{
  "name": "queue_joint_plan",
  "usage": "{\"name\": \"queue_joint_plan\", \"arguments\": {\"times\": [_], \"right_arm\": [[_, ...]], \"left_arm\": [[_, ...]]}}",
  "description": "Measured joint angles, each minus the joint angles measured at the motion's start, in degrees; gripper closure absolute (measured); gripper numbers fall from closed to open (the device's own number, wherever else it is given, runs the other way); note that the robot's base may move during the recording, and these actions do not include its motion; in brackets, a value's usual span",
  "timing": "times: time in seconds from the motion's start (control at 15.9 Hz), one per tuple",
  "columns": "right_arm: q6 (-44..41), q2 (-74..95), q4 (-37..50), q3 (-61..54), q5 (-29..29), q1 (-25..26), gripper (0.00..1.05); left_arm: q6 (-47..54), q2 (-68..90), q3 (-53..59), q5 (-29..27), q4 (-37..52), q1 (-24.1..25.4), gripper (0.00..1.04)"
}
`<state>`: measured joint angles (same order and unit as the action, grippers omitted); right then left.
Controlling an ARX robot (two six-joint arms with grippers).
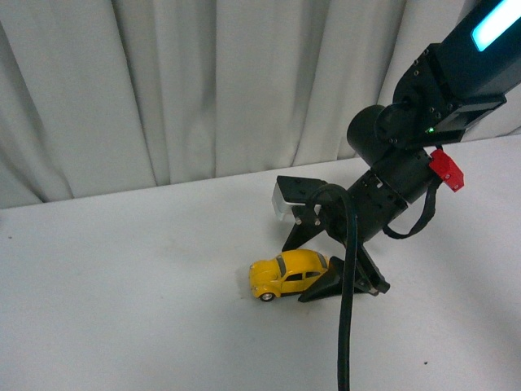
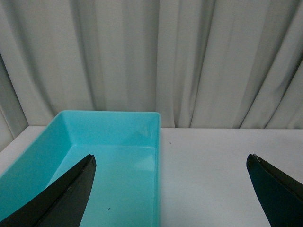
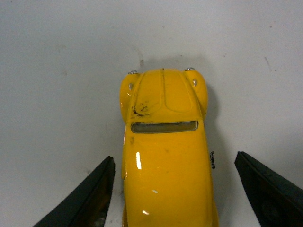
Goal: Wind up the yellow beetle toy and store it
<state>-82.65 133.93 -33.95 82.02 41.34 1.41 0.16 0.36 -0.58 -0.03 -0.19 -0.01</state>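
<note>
The right gripper (image 3: 174, 159), 2 fingers (image 3: 90, 194) spread apart, straddles the yellow beetle toy (image 3: 165, 137) from its rear; the toy's long axis runs straight between them.

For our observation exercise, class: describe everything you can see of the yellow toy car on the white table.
The yellow beetle toy is a small, glossy, hard-looking, rounded car with dark windows, black silver-hubbed wheels and a black scuff by one window. It stands upright on its wheels on the white table. The open right hand straddles it, gaps showing on both sides; only the table visibly touches it.
</note>
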Motion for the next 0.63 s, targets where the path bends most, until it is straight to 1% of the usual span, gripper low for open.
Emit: {"name": "queue_joint_plan", "arguments": {"times": [0.19, 0.25, 0.31, 0.63], "right_arm": [[-1.25, 0.0, -0.68, 0.66, -0.66, -0.31, 0.49], [-1.36, 0.0, -0.57, 0.66, -0.57, -0.37, 0.58], [-1.44, 0.0, -0.33, 0.66, -0.57, -0.68, 0.62], [-1.18, -0.85, 2.21, -1.11, 1.55, -3.74, 0.62]], "left_arm": [[0.0, 0.0, 0.0, 0.0, 0.0, 0.0, 0.07], [-0.02, 0.0, 0.0, 0.0, 0.0, 0.0, 0.07], [0.0, 0.0, 0.0, 0.0, 0.0, 0.0, 0.07], [0.0, 0.0, 0.0, 0.0, 0.0, 0.0, 0.07]]}}
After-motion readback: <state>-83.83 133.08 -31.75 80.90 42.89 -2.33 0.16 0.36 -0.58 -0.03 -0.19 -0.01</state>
